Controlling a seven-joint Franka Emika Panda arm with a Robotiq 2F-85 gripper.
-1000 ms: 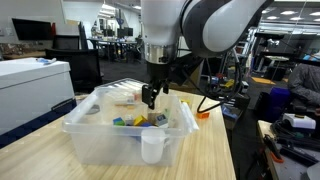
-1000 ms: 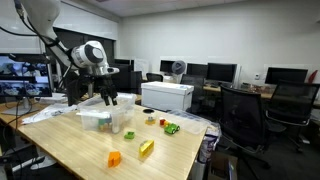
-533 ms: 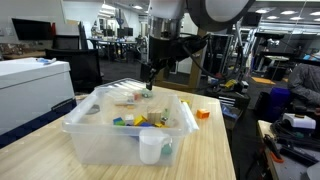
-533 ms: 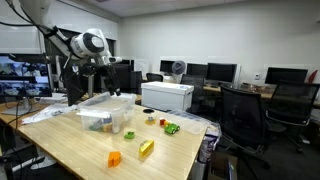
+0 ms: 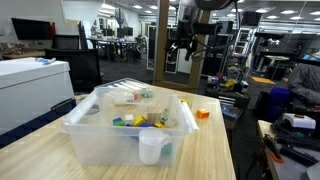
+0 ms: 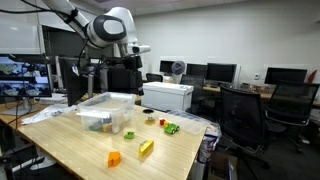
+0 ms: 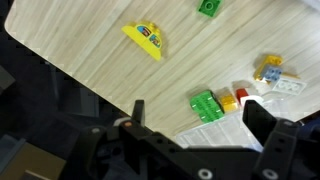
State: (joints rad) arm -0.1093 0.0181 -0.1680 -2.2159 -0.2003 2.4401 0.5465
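Note:
My gripper (image 5: 183, 47) hangs high in the air, up and behind the clear plastic bin (image 5: 80, 132), open and empty. In the wrist view its two black fingers (image 7: 200, 115) are spread wide with nothing between them. Far below them on the wooden table lie a green block (image 7: 207, 106), a yellow block (image 7: 229, 101), a red block (image 7: 242, 94), a white brick (image 7: 285, 86) and a yellow wedge (image 7: 146, 38). The bin (image 6: 100, 104) holds several coloured toys (image 5: 140, 120). A white cup (image 5: 152, 148) stands at its front wall.
An orange block (image 6: 114, 158) and the yellow wedge (image 6: 147, 149) lie near the table's front edge, green blocks (image 6: 171, 127) further back. A white box (image 6: 167, 96) stands behind the bin. Office chairs (image 6: 243, 115) and desks surround the table. A clear plastic lid (image 7: 215, 135) lies under the gripper.
The gripper rose out of the bin, empty, and swung up and away from it to hang over the loose blocks. The bin has not moved.

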